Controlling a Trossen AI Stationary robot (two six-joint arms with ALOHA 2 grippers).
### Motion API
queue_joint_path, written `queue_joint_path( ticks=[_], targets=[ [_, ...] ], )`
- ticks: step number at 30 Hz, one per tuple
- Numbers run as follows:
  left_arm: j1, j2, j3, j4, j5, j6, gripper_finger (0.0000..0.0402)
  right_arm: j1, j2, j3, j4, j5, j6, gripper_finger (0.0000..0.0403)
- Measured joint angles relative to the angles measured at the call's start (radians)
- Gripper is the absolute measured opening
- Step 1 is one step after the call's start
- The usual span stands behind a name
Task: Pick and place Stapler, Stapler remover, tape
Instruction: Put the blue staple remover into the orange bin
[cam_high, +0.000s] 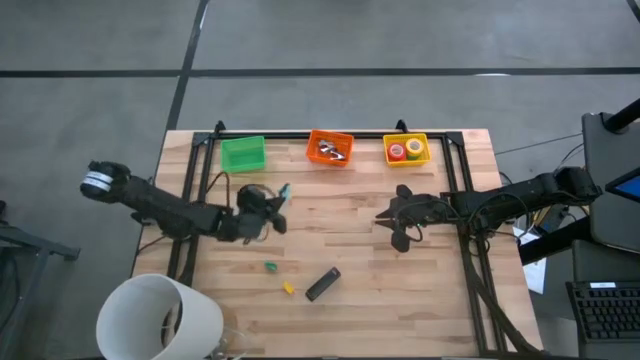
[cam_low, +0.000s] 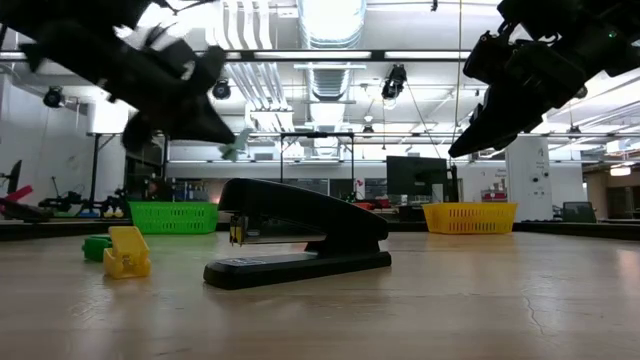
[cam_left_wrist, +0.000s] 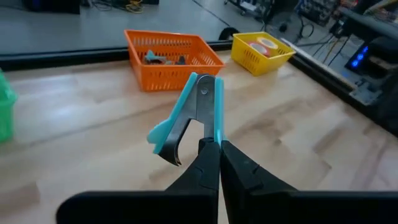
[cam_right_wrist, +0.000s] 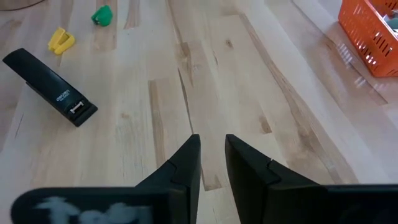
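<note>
- The staple remover (cam_left_wrist: 189, 115), a teal-handled claw, is clamped by one handle between the closed fingers of the left pincer (cam_high: 278, 205), raised above the middle-left of the counter (cam_high: 350, 240).
- The step in hand looks like carrying it to the orange basket (cam_high: 330, 147) at the far edge, which already holds similar small metal pieces.
- To do this well, the left arm should move far and a little right, keep the claw high enough to clear the basket rim, and let go only when the remover hangs fully over the inside.
- The hold is on one thin handle, so a sudden swing could twist the tool loose; a slow, level move seems safer.
- The stapler (cam_high: 322, 284) lies on the near middle of the counter, with a yellow clip-like piece (cam_high: 288, 288) just left of it and a green one (cam_high: 270, 266) slightly farther.
- Tape rolls (cam_high: 406, 150) sit in the yellow basket (cam_high: 406, 137) at the far right; the green basket (cam_high: 242, 153) stands at the far left.
- The right pincer (cam_high: 392, 228) hovers over the middle-right, fingers slightly apart and holding nothing, well clear of the left arm's likely path.
</note>
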Motion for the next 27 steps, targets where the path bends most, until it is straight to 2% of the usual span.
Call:
queue_joint_path(
  ticks=[4,10,20,27],
  targets=[
    [0.132,0.055,0.017,0.117,0.126,0.103,0.0005,0.0,0.0,0.0,0.0,0.0,-0.003,0.0077],
    [0.299,0.15,0.091,0.147,0.272,0.195,0.0004,0.0,0.0,0.0,0.0,0.0,-0.007,0.0077],
    [0.47,0.378,0.348,0.148,0.451,0.381,0.0005,0.0,0.0,-0.012,0.005,-0.001,-0.022,0.0063],
    [0.595,0.506,0.512,0.123,0.56,0.434,0.001,0.0,0.0,-0.015,0.006,-0.001,-0.022,0.0072]
  ],
)
